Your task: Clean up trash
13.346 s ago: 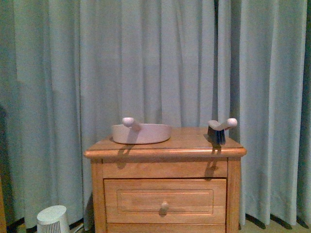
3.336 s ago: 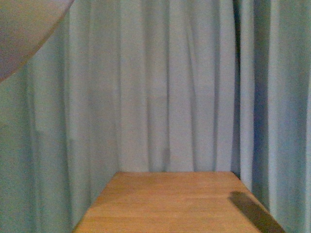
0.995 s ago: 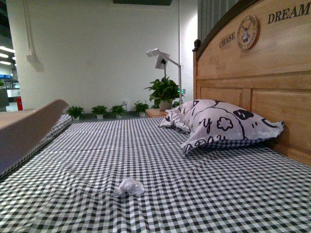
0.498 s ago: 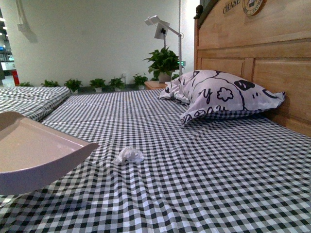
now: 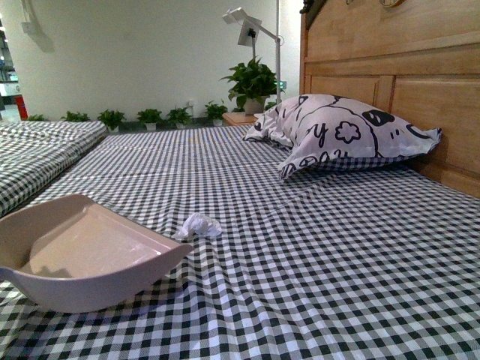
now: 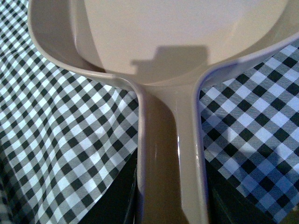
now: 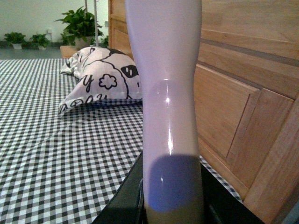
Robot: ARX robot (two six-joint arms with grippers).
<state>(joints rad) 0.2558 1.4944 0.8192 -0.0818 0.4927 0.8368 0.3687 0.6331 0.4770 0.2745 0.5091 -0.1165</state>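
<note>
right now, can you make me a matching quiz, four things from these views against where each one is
Things:
1 dustpan
2 paper wad
3 pillow
4 brush handle

Places:
a by the wooden headboard
b in the right gripper
c in the left gripper
d loose on the checked sheet

Pairs: 1-c, 2-d, 3-a, 4-b

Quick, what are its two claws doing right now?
Left gripper: closed, holding the dustpan by its handle.
Right gripper: closed, holding a white handle.
</note>
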